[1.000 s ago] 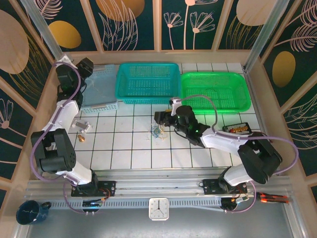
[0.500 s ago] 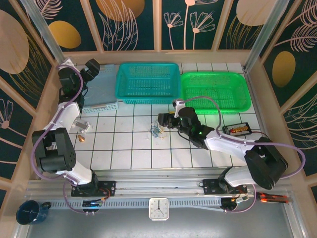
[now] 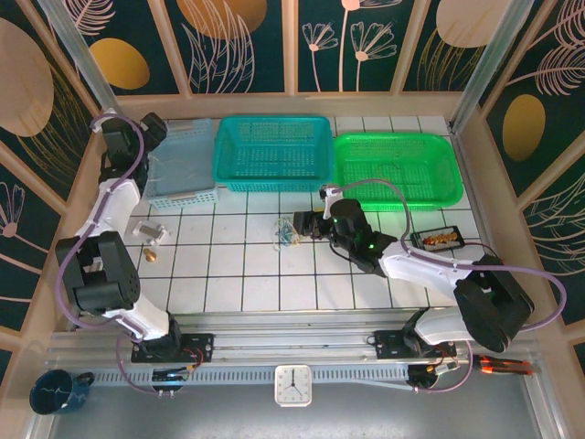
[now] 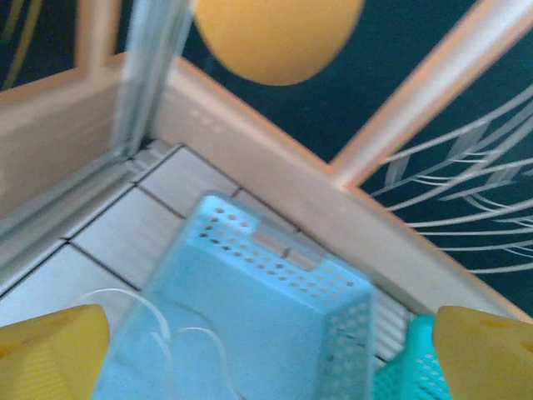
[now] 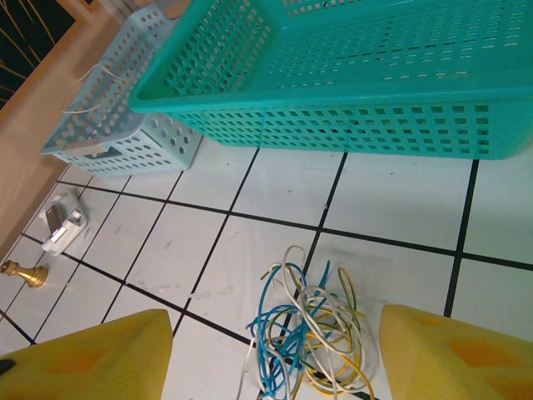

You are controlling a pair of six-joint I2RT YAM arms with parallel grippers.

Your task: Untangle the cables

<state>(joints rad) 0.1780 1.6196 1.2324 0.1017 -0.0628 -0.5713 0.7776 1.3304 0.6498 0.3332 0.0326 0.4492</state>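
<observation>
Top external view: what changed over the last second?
The left gripper, open now, swung back toward the left wall from over the pale blue basket. The right gripper eased slightly rightward beside the cables. The cables and that basket roughly stayed put.

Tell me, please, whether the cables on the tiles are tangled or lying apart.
Tangled. The blue, white and yellow cables lie as one clump of crossing loops on the white tiles.

teal basket (image 3: 265, 181) | green basket (image 3: 430, 199) | pale blue basket (image 3: 187, 196) | clock (image 3: 293, 385) | mug (image 3: 53, 392)
</observation>
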